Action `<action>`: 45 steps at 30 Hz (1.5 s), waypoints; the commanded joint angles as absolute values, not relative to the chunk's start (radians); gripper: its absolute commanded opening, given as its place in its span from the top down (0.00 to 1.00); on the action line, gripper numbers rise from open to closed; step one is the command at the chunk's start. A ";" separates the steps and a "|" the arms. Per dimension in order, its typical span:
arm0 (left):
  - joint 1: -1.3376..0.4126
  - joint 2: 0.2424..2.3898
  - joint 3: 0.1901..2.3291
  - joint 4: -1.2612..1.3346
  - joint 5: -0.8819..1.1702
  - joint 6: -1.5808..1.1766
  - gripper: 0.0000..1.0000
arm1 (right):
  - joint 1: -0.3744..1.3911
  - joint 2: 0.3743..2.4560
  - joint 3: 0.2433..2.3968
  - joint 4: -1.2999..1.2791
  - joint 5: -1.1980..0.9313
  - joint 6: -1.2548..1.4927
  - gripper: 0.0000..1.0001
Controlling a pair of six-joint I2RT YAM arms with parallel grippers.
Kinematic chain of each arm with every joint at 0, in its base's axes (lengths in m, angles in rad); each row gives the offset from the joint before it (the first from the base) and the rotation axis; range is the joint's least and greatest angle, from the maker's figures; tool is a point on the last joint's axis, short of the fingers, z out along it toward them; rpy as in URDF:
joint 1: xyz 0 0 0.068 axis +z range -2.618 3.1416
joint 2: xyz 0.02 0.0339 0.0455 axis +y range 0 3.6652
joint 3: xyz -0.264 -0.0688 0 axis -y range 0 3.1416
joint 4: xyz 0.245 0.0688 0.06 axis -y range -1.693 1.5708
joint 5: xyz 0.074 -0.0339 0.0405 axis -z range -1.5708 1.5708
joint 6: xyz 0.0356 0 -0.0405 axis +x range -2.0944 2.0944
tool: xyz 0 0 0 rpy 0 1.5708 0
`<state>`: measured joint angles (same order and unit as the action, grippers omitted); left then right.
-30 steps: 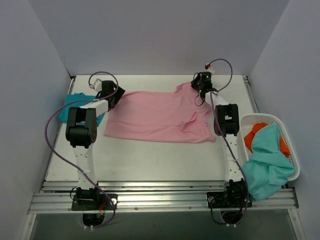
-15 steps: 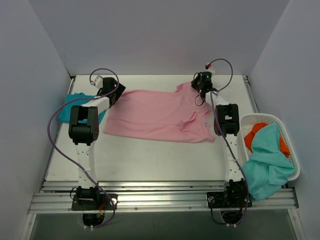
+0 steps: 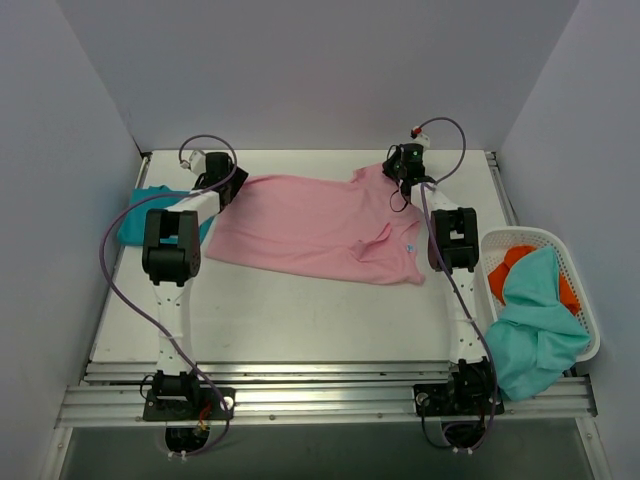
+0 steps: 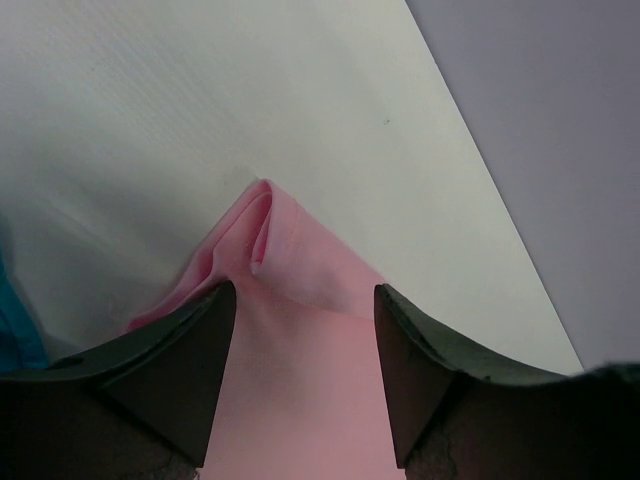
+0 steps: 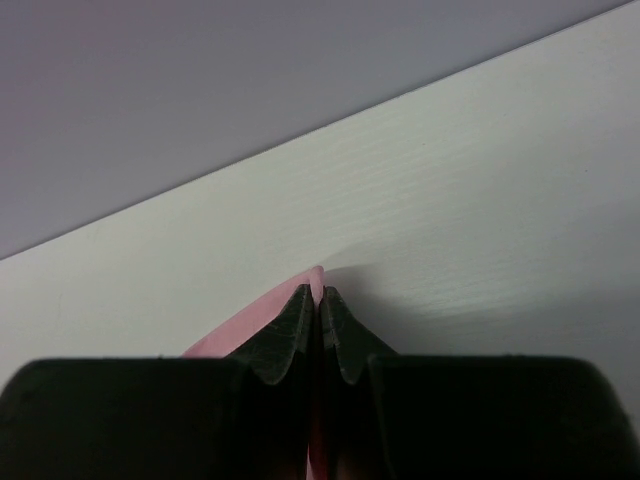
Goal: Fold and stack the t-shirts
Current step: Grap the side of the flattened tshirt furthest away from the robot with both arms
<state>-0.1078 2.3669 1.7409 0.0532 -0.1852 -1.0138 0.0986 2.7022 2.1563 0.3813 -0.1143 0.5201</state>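
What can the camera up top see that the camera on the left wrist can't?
Only the top view shows the whole partly folded pink t-shirt, the right arm, and the white basket holding a mint cloth and an orange cloth. Only the left wrist view shows the left jaws standing open, pink cloth between them, and the corner's little fold up close. Both show the pink shirt, the white table and some of the teal-blue t-shirt.

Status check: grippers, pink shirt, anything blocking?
Left gripper open, astride far-left corner of pink t-shirt. Right gripper shut on its far-right corner. Shirt laid out, near side folded in. Teal t-shirt lies beside left arm.
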 commanded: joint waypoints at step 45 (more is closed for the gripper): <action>-0.075 2.008 1.402 0.215 -0.196 -0.996 0.98 | 0.117 2.404 1.861 0.400 -0.152 0.528 1.00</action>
<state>-0.0830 2.1323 1.4681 0.1425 -0.1772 -1.0096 0.1017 2.5298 1.8854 0.4149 -0.1482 0.5415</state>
